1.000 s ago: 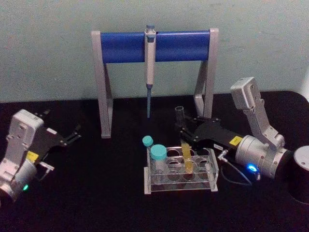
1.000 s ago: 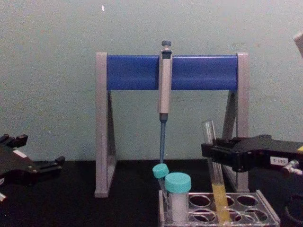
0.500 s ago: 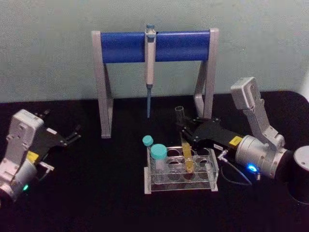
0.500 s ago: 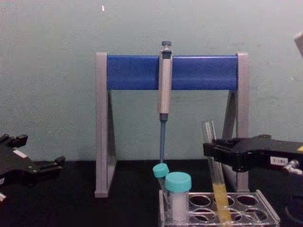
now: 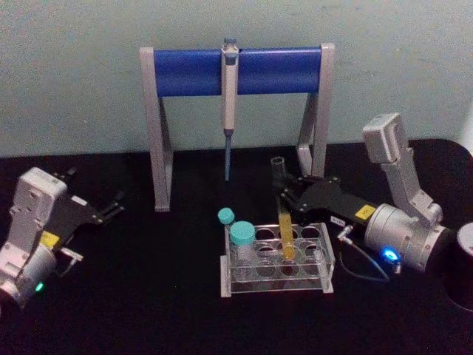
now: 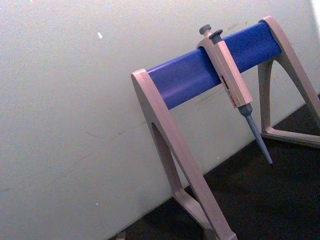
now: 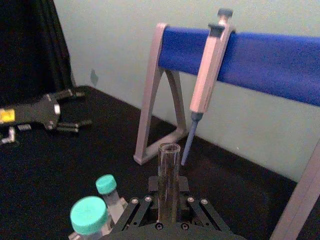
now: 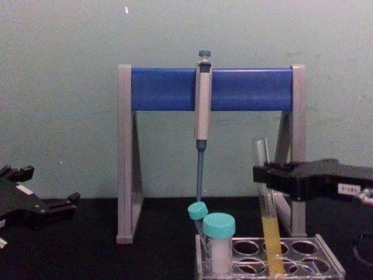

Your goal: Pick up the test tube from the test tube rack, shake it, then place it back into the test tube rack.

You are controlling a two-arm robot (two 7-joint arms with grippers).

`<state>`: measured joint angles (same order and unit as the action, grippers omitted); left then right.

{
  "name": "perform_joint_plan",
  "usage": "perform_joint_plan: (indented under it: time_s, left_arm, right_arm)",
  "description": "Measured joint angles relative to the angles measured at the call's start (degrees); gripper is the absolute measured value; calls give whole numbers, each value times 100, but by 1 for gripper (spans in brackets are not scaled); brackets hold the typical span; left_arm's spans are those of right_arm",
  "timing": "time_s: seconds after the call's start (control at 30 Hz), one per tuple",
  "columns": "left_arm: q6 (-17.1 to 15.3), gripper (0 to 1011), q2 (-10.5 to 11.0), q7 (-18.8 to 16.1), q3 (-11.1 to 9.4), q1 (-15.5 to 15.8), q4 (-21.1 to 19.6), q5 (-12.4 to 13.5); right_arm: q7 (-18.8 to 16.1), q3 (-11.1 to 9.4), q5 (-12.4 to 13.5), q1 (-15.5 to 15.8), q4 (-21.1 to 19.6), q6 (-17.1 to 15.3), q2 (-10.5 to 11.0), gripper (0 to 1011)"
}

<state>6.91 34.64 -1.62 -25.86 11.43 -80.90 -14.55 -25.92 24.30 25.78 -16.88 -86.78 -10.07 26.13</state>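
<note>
Test tube (image 5: pixel 286 235) upright, lower end in a middle hole of the test tube rack (image 5: pixel 244 282), your right gripper (image 5: pixel 284 198) clenched on its upper part, your left gripper (image 5: pixel 114 205) spread, parked far left.

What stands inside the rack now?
In the rack: a wide teal-capped tube, a thin one, and the test tube, gripped by the right tool. Whether its tip rests on the bottom is hidden. The left tool idles.
</note>
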Motion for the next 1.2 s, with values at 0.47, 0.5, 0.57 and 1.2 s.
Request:
perform_joint_plan:
  time_s: [0.47, 0.5, 0.57, 1.2]
  left_arm:
    - [0, 1001, 0, 0, 0, 0, 0, 0]
    - [0, 1001, 0, 0, 0, 0, 0, 0]
    - [0, 1001, 0, 0, 0, 0, 0, 0]
    - [0, 1001, 0, 0, 0, 0, 0, 0]
  right_arm:
    - [119, -370, 366, 273, -630, 445, 122, 221]
    - [127, -393, 376, 292, -664, 486, 129, 221]
    - [150, -441, 388, 329, -730, 569, 141, 221]
    - [396, -695, -60, 541, -803, 1191, 20, 220]
